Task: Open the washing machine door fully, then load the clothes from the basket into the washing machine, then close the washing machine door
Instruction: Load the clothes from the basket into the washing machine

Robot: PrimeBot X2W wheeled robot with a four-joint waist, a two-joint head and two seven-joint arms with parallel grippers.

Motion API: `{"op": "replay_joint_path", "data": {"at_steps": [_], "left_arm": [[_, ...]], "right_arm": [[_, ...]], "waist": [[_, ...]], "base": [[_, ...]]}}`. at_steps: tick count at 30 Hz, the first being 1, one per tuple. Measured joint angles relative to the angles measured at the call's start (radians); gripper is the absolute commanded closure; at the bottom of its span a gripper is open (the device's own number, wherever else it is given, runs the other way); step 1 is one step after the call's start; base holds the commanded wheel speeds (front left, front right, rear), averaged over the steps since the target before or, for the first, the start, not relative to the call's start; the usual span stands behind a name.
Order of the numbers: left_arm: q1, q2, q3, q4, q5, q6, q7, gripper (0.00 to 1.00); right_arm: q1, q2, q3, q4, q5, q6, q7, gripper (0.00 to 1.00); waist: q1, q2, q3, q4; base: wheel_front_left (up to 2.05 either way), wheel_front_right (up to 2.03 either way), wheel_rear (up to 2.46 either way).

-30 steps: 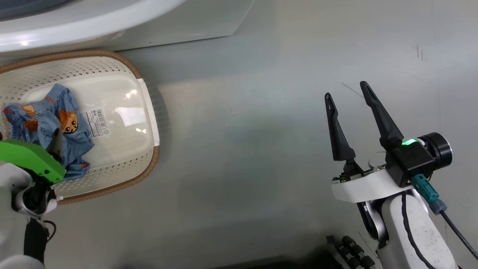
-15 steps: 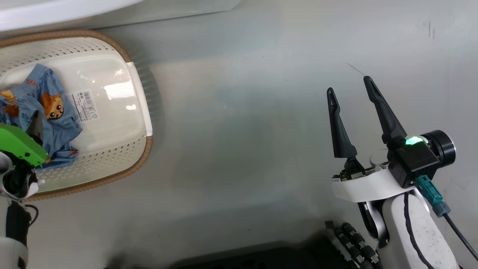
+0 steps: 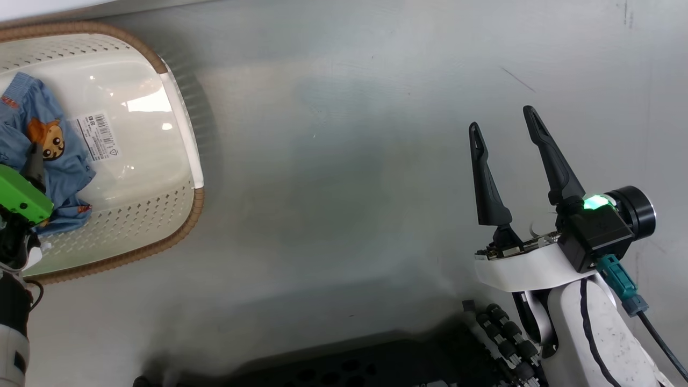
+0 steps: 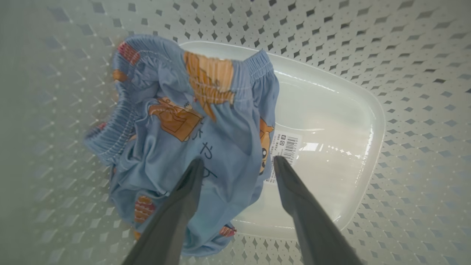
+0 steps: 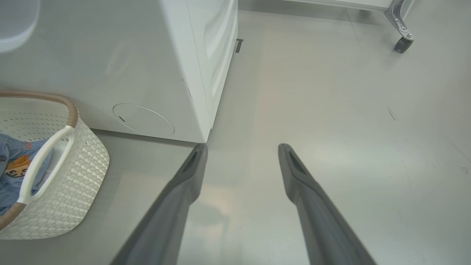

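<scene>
The cream-white basket [image 3: 180, 161] with a brown rim stands on the floor at the head view's upper left. In it lie the clothes [image 3: 27, 118], a crumpled light blue piece with orange cartoon animals. My left gripper [image 4: 238, 159] hangs open inside the basket [image 4: 404, 73], its tips just above the right edge of the clothes [image 4: 176, 110] and touching nothing. Far to the right, my right gripper [image 3: 501, 118] stands open and empty over bare floor. The washing machine [image 5: 147, 55] shows its white lower corner beyond the basket [image 5: 66, 176]. A pale rounded edge at that view's top left may be the washing machine door.
A barcode label [image 4: 285, 147] sticks to the basket's floor beside the garment. The washer has a round service flap [image 5: 143, 119] low on its front. A caster wheel [image 5: 403, 42] stands at the far right. My dark base [image 3: 376, 365] lies along the head view's bottom.
The head camera has shifted, so the basket slides toward the upper left and the washer's edge leaves the top. The left gripper stays over the clothes. The right gripper sinks a little, open.
</scene>
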State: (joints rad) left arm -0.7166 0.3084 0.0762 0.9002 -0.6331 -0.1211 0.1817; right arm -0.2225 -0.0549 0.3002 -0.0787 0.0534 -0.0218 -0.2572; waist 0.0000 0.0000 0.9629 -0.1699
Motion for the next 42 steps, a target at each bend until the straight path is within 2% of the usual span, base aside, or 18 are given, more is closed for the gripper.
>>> {"op": "replay_joint_path", "data": {"at_steps": [11,28,31,32,33,42], "left_arm": [[-0.063,0.003,-0.012,0.046,0.023,0.000,-0.022,0.00],[-0.109,0.004,-0.047,0.133,0.058,0.009,-0.054,0.00],[-0.115,0.003,-0.056,0.148,0.066,0.009,-0.061,0.52],[-0.117,0.002,-0.058,0.154,0.070,0.009,-0.061,0.66],[-0.117,0.001,-0.061,0.157,0.073,0.009,-0.065,1.00],[-0.132,-0.004,-0.066,0.188,0.078,0.008,-0.087,1.00]], "right_arm": [[0.000,0.001,-0.003,-0.026,-0.003,-0.017,0.000,0.00],[0.017,0.000,-0.008,-0.044,-0.017,-0.025,0.000,0.00],[0.028,0.000,-0.009,-0.045,-0.020,-0.025,0.000,0.00],[0.028,0.000,-0.010,-0.046,-0.020,-0.025,0.000,0.00],[0.028,0.001,-0.010,-0.047,-0.020,-0.025,0.000,0.00],[0.027,0.001,-0.015,-0.052,-0.020,-0.025,0.000,0.00]], "waist": [[0.0000,0.0000,0.037,-0.002],[0.0000,0.0000,0.049,0.013],[0.0000,0.0000,0.049,0.015],[0.0000,0.0000,0.049,0.015],[0.0000,0.0000,0.049,0.016],[0.0000,0.0000,0.050,0.020]], "base": [[0.00,0.00,0.00],[0.00,0.00,0.00],[0.00,0.00,0.00],[0.00,0.00,0.00],[0.00,0.00,0.00],[0.00,0.00,0.00]]}}
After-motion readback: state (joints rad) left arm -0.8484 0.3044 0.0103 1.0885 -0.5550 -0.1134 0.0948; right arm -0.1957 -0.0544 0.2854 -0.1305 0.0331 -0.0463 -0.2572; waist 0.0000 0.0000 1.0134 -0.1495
